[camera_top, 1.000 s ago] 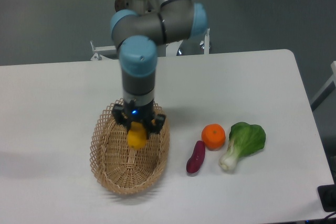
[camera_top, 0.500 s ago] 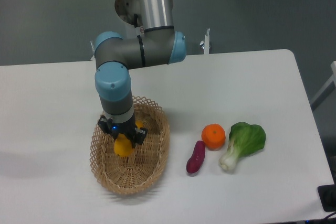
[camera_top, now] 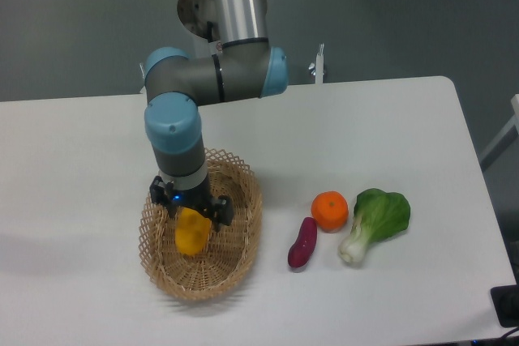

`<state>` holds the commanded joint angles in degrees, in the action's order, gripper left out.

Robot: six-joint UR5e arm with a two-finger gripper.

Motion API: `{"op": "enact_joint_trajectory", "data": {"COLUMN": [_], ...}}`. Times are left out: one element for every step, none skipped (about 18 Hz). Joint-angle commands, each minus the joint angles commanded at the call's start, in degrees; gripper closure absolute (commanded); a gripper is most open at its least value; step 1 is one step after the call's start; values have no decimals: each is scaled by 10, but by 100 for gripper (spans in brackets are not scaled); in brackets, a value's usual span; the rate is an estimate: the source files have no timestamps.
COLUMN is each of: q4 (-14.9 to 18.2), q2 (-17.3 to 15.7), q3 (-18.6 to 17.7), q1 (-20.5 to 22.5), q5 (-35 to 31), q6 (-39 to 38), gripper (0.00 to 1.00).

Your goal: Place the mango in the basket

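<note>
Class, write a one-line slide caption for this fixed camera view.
Pincer is open over the mango in the wicker basket.

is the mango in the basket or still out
In: the mango sits within the basket rim, directly below the gripper. It's released.

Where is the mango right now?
In the camera view, the mango lies in the basket under the open gripper, left of the purple sweet potato.

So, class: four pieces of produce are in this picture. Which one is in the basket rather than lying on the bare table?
The mango, yellow-orange, under the gripper in the basket. The orange, sweet potato and bok choy lie on the table to its right.
</note>
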<state>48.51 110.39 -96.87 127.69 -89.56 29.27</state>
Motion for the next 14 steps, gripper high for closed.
{"op": "enact_joint_trajectory", "data": {"q4": [2,2,4,9,20,34,49,66,81,92,102,112,124,138], "q2": [-5,-10,-12,-18,-25,-33,-42,-49,-55,-61,-66,-69,-75,-84], "q3": [10,18,31,41,44,43,42,42,44,45,44,44,44,45], "q1": [19,40,58,75,90,107,125,141,155,170,183,195,210,226], "q5": [1,1,3,2,2,2,2,3,3,3,3,3,3,3], "q6": [0,2,6,22,44,73,103,135,167,194,221,251,284,320], "gripper": [0,0,0,0,0,0,0,0,0,0,0,0,0,0]}}
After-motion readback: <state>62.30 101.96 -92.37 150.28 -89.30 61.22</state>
